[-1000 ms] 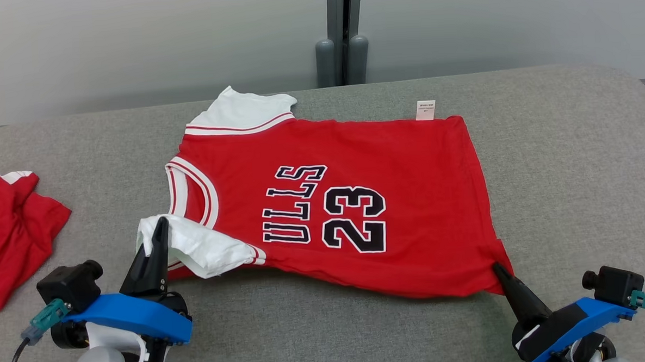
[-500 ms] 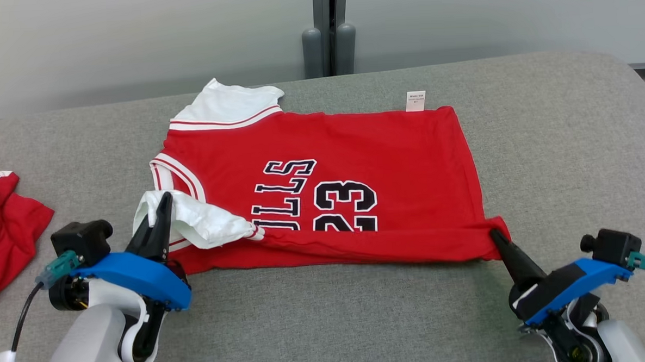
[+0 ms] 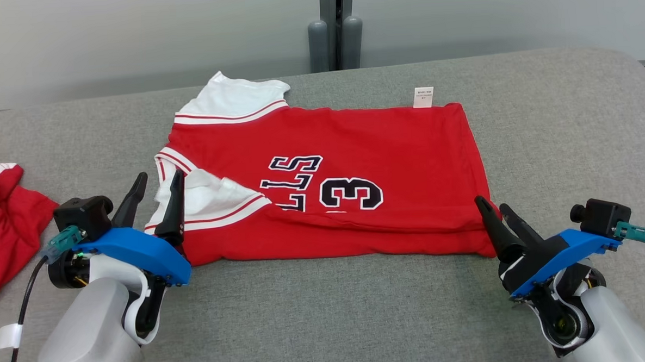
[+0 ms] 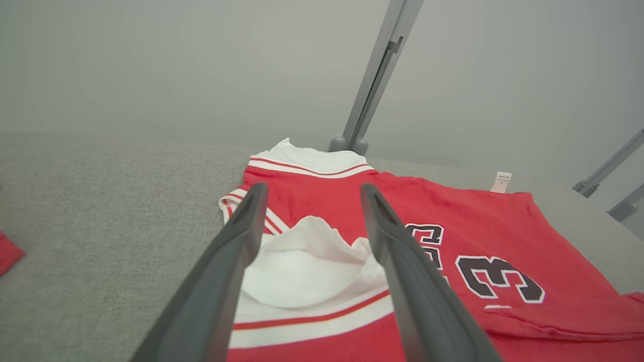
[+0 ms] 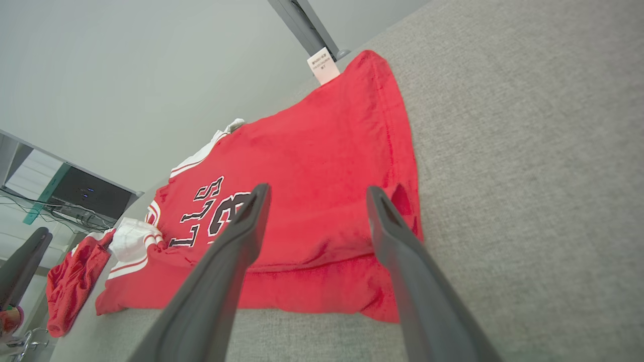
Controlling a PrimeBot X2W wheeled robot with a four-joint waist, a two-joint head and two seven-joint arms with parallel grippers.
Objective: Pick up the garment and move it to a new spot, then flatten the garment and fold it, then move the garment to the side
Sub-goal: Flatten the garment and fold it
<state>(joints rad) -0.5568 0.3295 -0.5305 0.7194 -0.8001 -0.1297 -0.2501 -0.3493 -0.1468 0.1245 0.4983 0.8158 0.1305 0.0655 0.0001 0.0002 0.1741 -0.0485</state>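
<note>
The red jersey lay flat across the middle of the grey cloth-covered worktop, collar end toward the left edge and hem toward the right. Its near long edge lay doubled over onto the front, covering part of the dark lettering, so that "LLS" and a "3" showed. A white label stuck out at the far edge of the jersey. A white sleeve with red stripes lay bunched on the near left corner of the jersey.

The left gripper stood at that corner with its fingers spread wide and holding nothing; in the left wrist view they pointed along either side of the white sleeve, with cloth visible between them. The right gripper sat at the jersey's near right corner, its fingers also wide apart and empty. Whether the tips touched the cloth I could not tell.

A second red garment lay crumpled by the worktop's left edge, well apart from the jersey.
</note>
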